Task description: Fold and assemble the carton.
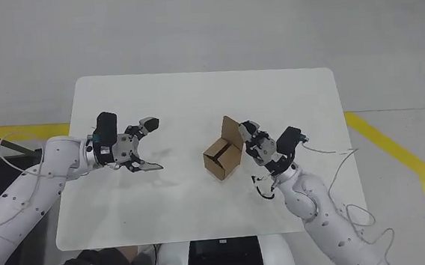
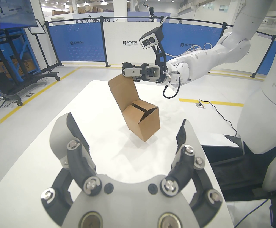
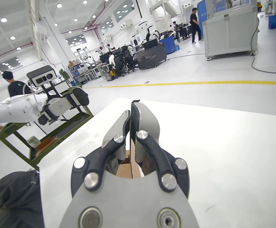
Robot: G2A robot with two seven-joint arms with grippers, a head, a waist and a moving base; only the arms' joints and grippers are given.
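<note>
The right end effector [image 3: 130, 115] pinches the carton [image 3: 124, 171] by its thin flap (seen edge-on) over the white counter [image 3: 215, 140]; the left arm [image 3: 60, 106] is farther off

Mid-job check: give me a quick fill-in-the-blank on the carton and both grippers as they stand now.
1. The right gripper is shut on the carton by its upright ____.
2. The left gripper, apart from the carton, has its jaws ____.
3. The carton's body rests ____ on the table, not flat.

Missing words: flap; open; tilted.
</note>
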